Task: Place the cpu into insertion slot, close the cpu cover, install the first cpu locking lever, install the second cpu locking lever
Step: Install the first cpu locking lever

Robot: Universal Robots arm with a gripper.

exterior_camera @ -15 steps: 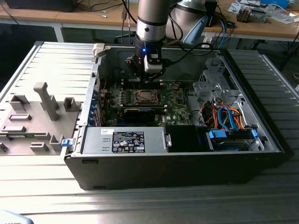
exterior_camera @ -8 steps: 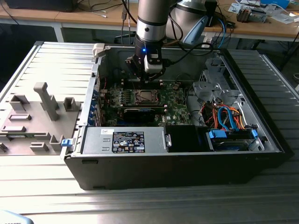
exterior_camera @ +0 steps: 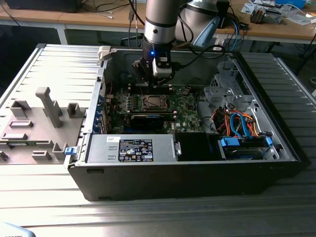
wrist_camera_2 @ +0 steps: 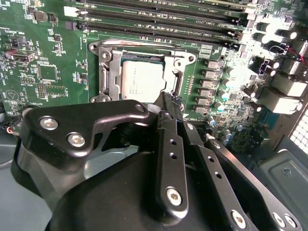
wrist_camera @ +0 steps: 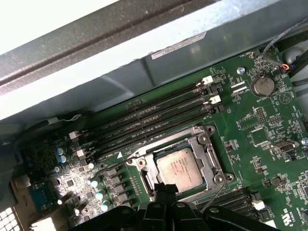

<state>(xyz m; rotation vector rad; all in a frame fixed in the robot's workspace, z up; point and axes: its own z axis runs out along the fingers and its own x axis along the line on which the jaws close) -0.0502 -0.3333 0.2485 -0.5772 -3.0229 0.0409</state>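
Arm: the grey Universal Robots arm reaches down into the open black computer case (exterior_camera: 197, 168), its black gripper (exterior_camera: 154, 79) hanging over the green motherboard (exterior_camera: 185, 106) near the case's back wall.

Gripper: in the second wrist view the black gripper (wrist_camera_2: 169, 102) has its two slim fingers pressed together, tips closed with nothing between them; in the first wrist view the tips (wrist_camera: 164, 188) sit at the socket's near edge.

Cpu: the small square cpu with a silvery-tan metal top (wrist_camera_2: 141, 81) lies flat inside the insertion slot (wrist_camera_2: 107, 72), the square socket with a silver metal rim; seen also in the first wrist view (wrist_camera: 180, 169).

Cpu cover: the thin silver frame plate (wrist_camera: 208, 156) appears to lie down around the chip, though I cannot tell for sure that it is fully shut.

Fingertips and socket: the tips are just beside the chip's edge; contact cannot be made out.

Surroundings: long black memory slots (wrist_camera: 154, 120) run alongside the socket; a grey power supply box (exterior_camera: 131, 148) fills the case's near side, orange and blue cables (exterior_camera: 237, 123) lie toward the exterior view's right, and a grey plastic fixture (exterior_camera: 39, 123) sits on the ribbed metal table (exterior_camera: 59, 64) at the exterior view's left.
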